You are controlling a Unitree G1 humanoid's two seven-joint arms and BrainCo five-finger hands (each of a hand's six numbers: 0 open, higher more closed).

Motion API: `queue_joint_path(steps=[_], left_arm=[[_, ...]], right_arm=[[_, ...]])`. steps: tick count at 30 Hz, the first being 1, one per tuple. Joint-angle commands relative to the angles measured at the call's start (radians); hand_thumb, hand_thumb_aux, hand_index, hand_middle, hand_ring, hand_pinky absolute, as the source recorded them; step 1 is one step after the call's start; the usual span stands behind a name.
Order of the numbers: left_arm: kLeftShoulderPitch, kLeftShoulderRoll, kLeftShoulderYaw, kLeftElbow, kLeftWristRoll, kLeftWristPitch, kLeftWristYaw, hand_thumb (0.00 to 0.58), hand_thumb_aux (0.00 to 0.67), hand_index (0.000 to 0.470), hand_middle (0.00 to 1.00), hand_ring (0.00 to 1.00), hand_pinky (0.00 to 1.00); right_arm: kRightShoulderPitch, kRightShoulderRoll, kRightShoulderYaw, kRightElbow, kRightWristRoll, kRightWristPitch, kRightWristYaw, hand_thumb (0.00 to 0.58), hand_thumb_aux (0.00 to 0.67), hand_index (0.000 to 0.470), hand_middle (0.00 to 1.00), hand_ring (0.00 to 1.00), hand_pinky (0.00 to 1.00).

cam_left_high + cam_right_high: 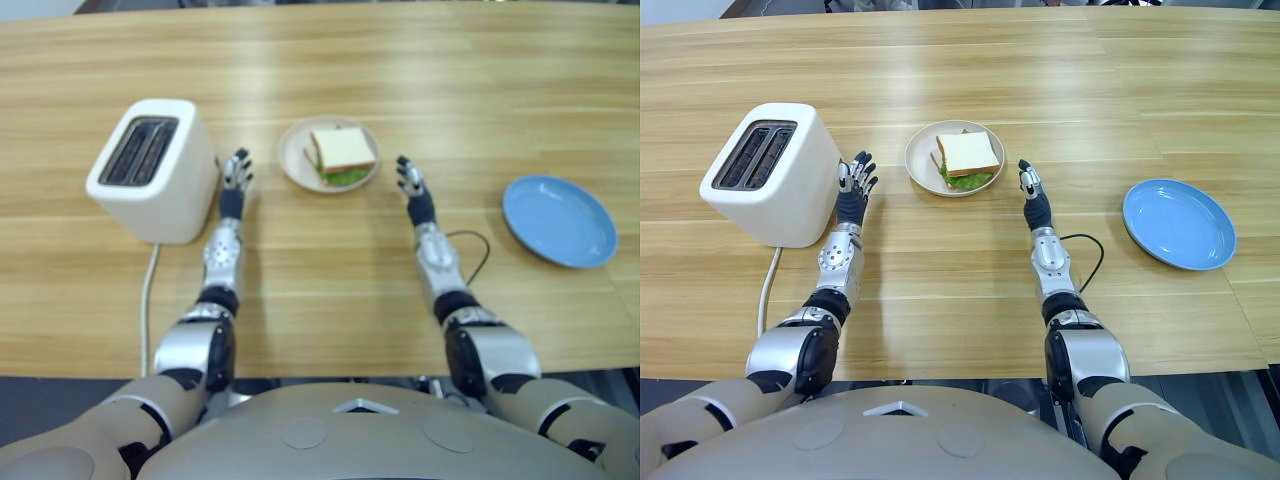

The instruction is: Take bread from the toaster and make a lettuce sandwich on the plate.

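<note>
- sandwich point(343, 148): white bread over lettuce point(347, 177); lies on tan plate point(286, 155) at mid-table, between the two hands
- toaster point(152, 170): white, upright, at left; its white cord point(148, 300) runs to the near table edge
- left hand point(236, 172): fingers extended, holding nothing; just beside toaster, left of tan plate
- right hand point(410, 180): fingers extended, holding nothing; right of tan plate
- blue plate point(558, 220): far right, well apart from sandwich
</note>
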Motion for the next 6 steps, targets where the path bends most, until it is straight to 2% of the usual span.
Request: queue_joint_path(steps=[1,6], left_arm=[[-0.015,0.006,0.014,0.080,0.005,-0.023,-0.024,0.000,0.000,0.000,0.00,0.00,0.00],[-0.025,-0.006,0.023,0.136,0.013,-0.026,-0.045,0.000,0.000,0.000,0.00,0.00,0.00]], right_arm=[[-0.020,0.017,0.007,0.059,-0.025,-0.019,-0.031,0.000,0.000,0.000,0.00,0.00,0.00],[-0.024,0.028,0.018,0.098,-0.054,-0.016,-0.056,0.000,0.000,0.000,0.00,0.00,0.00]])
